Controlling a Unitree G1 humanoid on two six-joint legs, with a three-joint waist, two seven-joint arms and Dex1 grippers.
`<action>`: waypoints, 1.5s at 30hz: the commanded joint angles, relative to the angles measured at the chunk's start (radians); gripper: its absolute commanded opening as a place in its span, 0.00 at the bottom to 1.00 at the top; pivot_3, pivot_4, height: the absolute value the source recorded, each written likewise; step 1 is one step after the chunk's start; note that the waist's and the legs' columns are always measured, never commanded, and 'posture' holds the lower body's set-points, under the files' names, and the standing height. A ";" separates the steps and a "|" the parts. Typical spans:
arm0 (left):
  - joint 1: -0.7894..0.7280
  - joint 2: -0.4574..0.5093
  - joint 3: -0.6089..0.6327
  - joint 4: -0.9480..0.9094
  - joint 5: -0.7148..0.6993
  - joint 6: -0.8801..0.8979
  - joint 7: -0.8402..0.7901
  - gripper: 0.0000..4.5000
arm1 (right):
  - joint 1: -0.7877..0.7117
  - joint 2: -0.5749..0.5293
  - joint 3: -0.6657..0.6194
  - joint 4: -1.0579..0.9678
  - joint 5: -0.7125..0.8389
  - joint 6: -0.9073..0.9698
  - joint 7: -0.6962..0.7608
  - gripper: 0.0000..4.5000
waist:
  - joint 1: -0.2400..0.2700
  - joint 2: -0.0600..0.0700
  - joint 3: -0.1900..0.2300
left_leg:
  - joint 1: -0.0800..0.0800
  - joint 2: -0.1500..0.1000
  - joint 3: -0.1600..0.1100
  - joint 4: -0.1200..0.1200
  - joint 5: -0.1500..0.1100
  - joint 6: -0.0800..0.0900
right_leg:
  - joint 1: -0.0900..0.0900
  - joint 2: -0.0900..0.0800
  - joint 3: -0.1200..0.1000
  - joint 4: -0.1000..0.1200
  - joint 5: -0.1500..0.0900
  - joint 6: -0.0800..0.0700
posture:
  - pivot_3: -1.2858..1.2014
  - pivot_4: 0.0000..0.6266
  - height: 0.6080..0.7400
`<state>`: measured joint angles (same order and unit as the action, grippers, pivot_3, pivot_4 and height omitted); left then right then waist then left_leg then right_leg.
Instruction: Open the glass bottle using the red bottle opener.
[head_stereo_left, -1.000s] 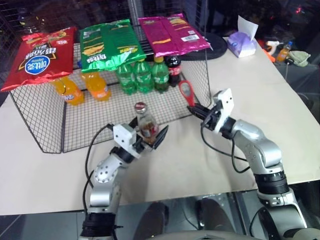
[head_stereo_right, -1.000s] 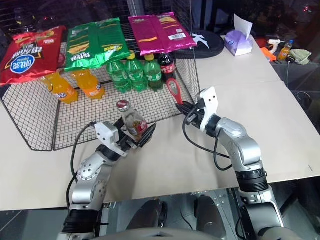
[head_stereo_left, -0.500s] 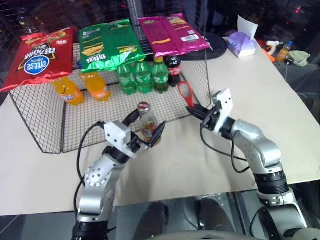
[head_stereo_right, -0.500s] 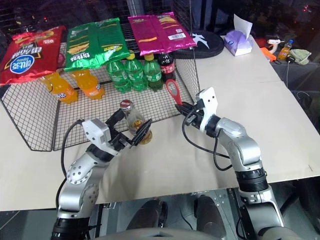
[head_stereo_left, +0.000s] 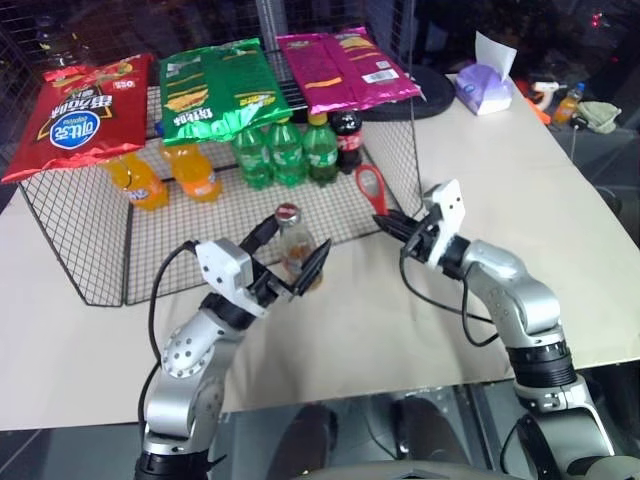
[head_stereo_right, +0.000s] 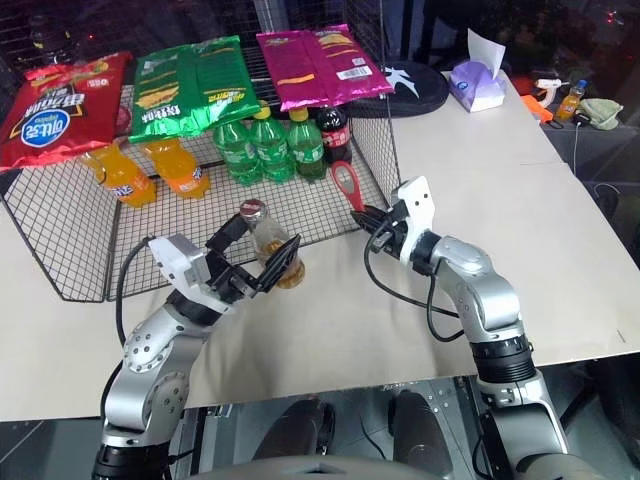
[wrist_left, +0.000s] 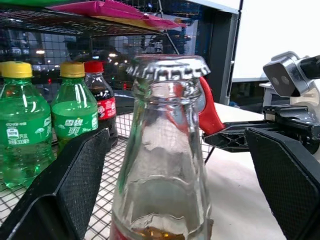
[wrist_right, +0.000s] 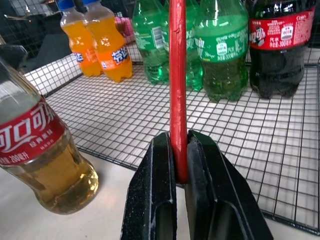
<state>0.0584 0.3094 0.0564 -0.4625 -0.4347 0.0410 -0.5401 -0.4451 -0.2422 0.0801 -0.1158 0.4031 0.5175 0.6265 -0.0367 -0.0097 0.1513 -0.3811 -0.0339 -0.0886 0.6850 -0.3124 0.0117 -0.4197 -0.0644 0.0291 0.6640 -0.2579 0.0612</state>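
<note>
The glass bottle (head_stereo_left: 293, 248) stands upright on the table at the front edge of the wire rack, its metal cap (wrist_left: 167, 66) on and amber liquid in the bottom. My left gripper (head_stereo_left: 300, 234) is open, one finger (wrist_left: 70, 175) on each side of the bottle with a gap on both sides. To the right, my right gripper (head_stereo_left: 388, 222) is shut on the handle of the red bottle opener (head_stereo_left: 372, 187), whose ring head stands upward. The opener (wrist_right: 176, 75) is pinched between the two black fingers, with the bottle (wrist_right: 40, 150) close beside it.
The wire rack (head_stereo_left: 90, 230) holds orange soda bottles (head_stereo_left: 165, 178), green bottles (head_stereo_left: 285, 152) and a dark cola bottle (head_stereo_left: 348, 140). Snack bags (head_stereo_left: 215, 88) lie on top. A tissue box (head_stereo_left: 485, 85) sits at the back right. Bare table lies in front of the bottle and to the right.
My left arm has moved up a little, with its open fingers still on each side of the bottle, which still stands upright on the table. The right gripper and opener have not moved.
</note>
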 joint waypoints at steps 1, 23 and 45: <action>0.004 0.015 0.011 -0.059 -0.013 0.000 -0.003 1.00 | -0.012 0.003 0.004 -0.024 0.003 -0.027 0.011 0.01 | 0.000 0.000 0.000 | 0.000 0.000 0.000 0.000 0.000 0.000 | 0.000 0.000 0.000 0.000 0.000 0.000 | 0.52 0.24 1.00; 0.018 0.008 0.005 -0.017 0.018 -0.061 -0.009 0.25 | -0.031 0.001 0.079 -0.082 -0.022 -0.031 0.037 0.01 | 0.004 0.000 0.000 | 0.002 0.000 0.000 0.000 0.000 0.000 | 0.003 0.000 0.000 -0.001 0.000 0.000 | 0.52 0.24 1.00; 0.020 -0.008 -0.043 0.026 0.033 -0.078 -0.017 0.25 | -0.123 -0.045 0.273 0.181 -0.607 -0.960 -0.139 0.01 | 0.006 0.000 -0.001 | 0.004 0.000 0.000 0.000 0.000 0.000 | 0.005 0.000 -0.001 -0.001 0.000 0.000 | 0.52 0.24 1.00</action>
<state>0.0621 0.2992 0.0365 -0.4559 -0.4061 -0.0558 -0.5466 -0.5509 -0.2957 0.3676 0.0643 -0.1879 -0.3773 0.5171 -0.0304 -0.0096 0.1507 -0.3773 -0.0343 -0.0891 0.6851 -0.3123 0.0115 -0.4149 -0.0642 0.0281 0.6630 -0.2579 0.0611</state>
